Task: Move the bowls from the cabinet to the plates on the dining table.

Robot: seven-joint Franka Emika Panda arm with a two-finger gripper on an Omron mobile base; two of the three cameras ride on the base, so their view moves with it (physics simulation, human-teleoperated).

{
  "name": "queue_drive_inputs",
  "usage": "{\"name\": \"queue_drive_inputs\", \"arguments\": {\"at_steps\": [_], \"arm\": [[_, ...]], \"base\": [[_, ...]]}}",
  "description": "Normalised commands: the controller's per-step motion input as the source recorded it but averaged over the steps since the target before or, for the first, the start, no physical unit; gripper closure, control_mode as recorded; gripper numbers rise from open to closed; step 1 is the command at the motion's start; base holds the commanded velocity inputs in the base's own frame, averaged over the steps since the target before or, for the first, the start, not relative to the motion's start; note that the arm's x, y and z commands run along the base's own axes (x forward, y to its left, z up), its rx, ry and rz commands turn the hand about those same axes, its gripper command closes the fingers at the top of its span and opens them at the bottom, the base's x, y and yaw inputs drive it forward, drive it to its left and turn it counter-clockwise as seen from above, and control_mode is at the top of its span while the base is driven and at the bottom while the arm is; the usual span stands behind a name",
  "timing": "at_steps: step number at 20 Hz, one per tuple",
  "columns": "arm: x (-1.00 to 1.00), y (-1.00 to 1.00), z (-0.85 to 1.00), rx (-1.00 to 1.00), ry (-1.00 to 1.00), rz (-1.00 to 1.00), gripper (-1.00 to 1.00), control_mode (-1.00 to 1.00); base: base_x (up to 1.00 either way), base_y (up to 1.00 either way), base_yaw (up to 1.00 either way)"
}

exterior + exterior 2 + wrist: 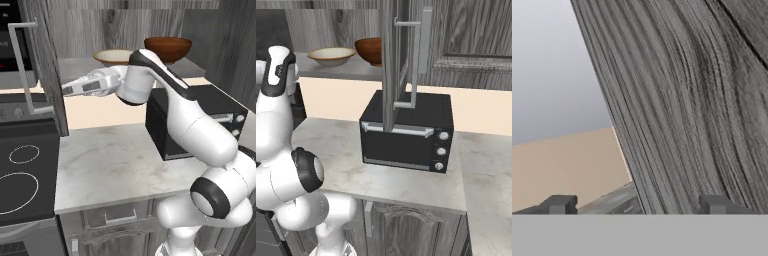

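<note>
Brown bowl [370,50] half behind door [390,65]

Pale marbled counter [115,165]; black toaster oven [406,135]; black stove [22,180]; beige back wall [336,97].

Two bowls [168,47] on cabinet shelf [80,65]

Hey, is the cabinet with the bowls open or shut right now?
Open. The cabinet door stands swung out edge-on, and both bowls sit exposed on the shelf behind it.
</note>
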Motion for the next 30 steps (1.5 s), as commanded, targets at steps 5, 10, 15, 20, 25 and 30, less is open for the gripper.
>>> {"name": "queue_drive_inputs", "arguments": {"at_steps": [5,10,15,20,25,30], "arm": [[-0.10,0.27,0.05,-0.01,-0.11,0.00,-1.00,-1.00],[-0.05,0.07,0.12,0.00,-0.10,0.00,-1.00,-1.00],[0.00,0.00,0.01,-0.02,-0.08,0.00,-1.00,-1.00],[-0.02,-0.18,0.00,-0.06,-0.09,0.00,-1.00,-1.00],[-0.18,-0.41,0.00,-0.09,-0.11,0.00,-1.00,-1.00],[-0.44,-0.36,0.00,-0.11,-0.14,0.00,-1.00,-1.00]], "base": [[0.00,0.00,0.00],[0.00,0.00,0.00],[0.00,0.00,0.00],[0.00,0.00,0.00],[0.00,0.00,0.00],[0.00,0.00,0.00]]}}
